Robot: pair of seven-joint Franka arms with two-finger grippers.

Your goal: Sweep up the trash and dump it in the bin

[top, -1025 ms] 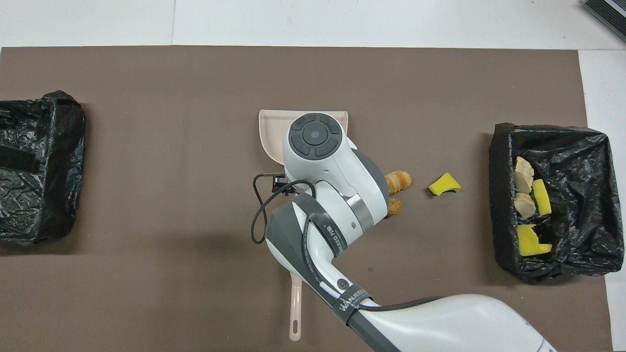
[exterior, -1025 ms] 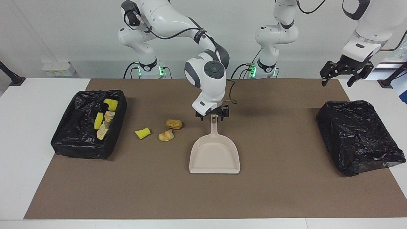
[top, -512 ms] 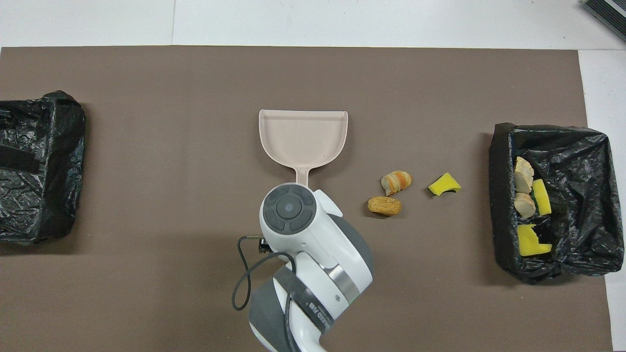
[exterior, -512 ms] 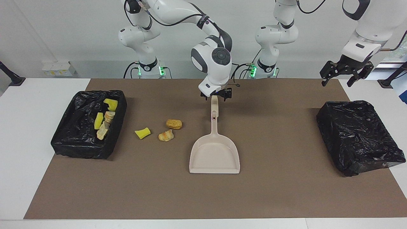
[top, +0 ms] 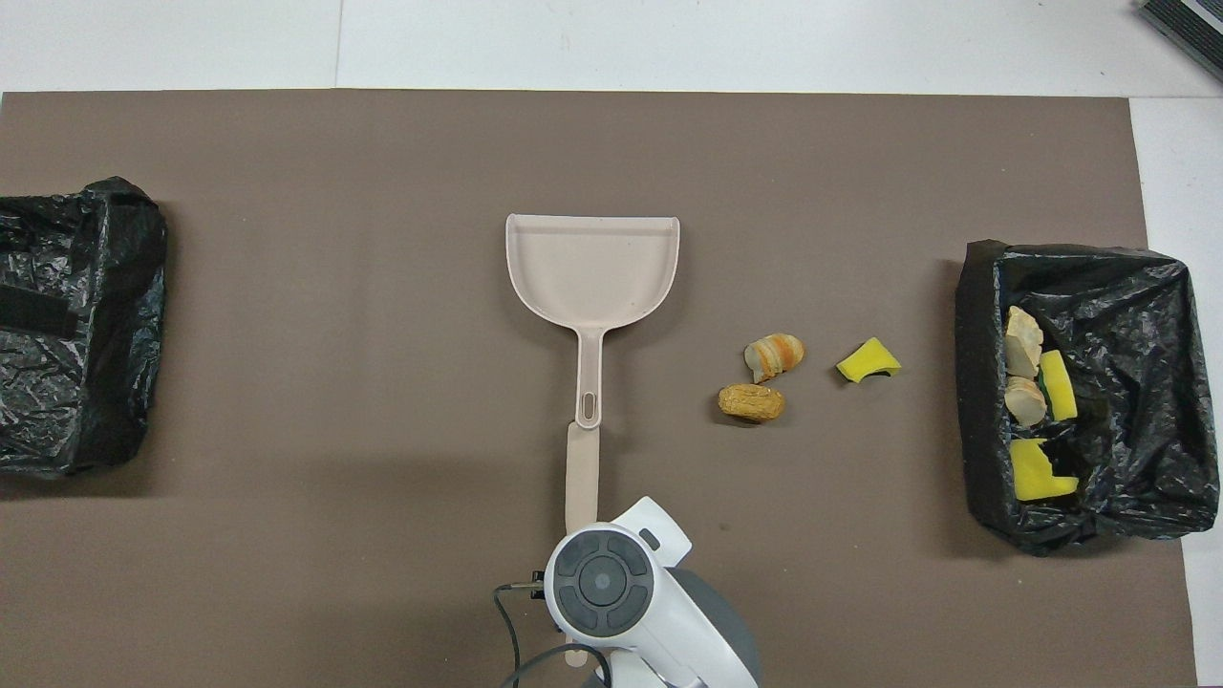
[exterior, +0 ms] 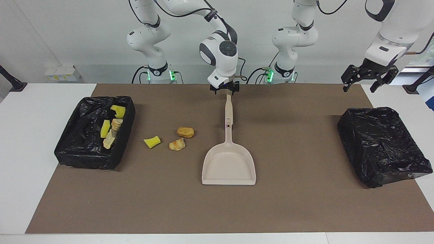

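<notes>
facing view: right gripper (exterior: 224,89), upper centre of frame, over the handle end of the flat beige plastic dustpan (exterior: 229,165); whether it holds it, cannot tell. left gripper (exterior: 369,79), upper right of frame, spread wide, waiting. three loose yellow and tan trash scraps (exterior: 176,144) lie left of centre on the counter (exterior: 298,210), four in the black-lined bin (exterior: 73,149) at left. risk: with no brush in view, a pan pushed alone may scatter scraps.

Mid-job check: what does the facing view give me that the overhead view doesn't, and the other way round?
Only the facing view: the waiting left gripper, open, up at the left arm's end of the table. Only the overhead view: a dark ribbed object at the table's farthest corner, toward the right arm's end. Both: the right gripper over the dustpan's handle end, the dustpan, three scraps of trash loose beside it, more in the open bin, and the closed black bag.
</notes>
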